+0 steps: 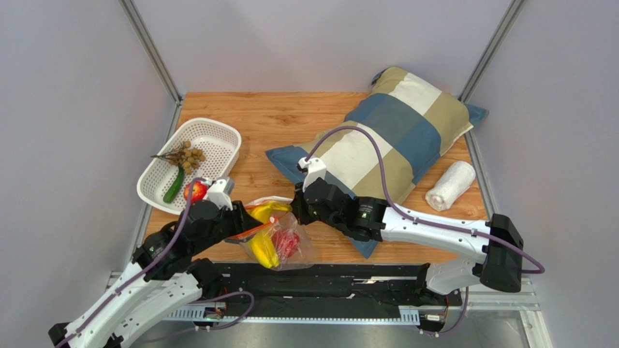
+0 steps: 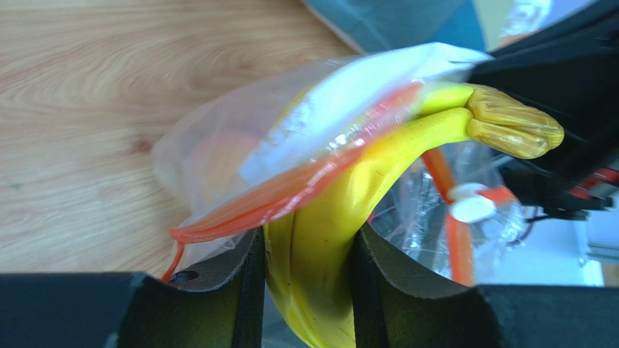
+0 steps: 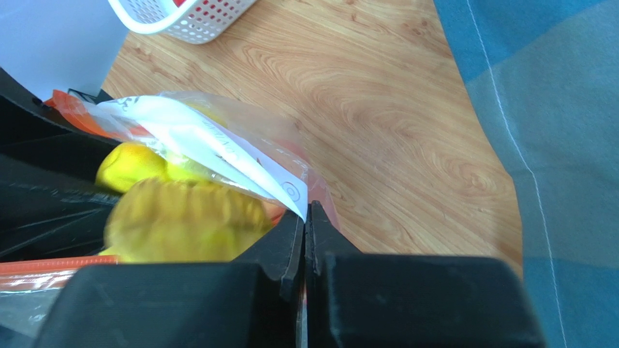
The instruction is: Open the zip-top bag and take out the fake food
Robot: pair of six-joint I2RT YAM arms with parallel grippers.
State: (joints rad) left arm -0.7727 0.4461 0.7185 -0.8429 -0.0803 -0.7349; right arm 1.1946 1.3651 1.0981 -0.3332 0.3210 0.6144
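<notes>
Zip-top bag (image 1: 289,250) | held up at front edge of bench, mouth open | right end effector (image 3: 306,217) closed, pinching bag's lip to anchor it | left end effector (image 2: 309,243) clamped around banana (image 2: 392,145), apparently to draw it out | grapes (image 1: 185,154) already in basket (image 1: 218,130), far left

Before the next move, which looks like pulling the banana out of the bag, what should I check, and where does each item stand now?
1. Hold on fruit: left gripper closed around the banana: ok.
2. Hold on bag: right gripper shut on the edge of the zip-top bag: ok.
3. Mouth open: orange zipper strip parted around the banana: ok.
4. Banana clear of the bag: not ok; it sits in the mouth.
5. Room in the white basket: ok; the grape bunch and green vegetable leave bare floor.
6. Bag emptied: not ok; a red fruit lies inside.
</notes>
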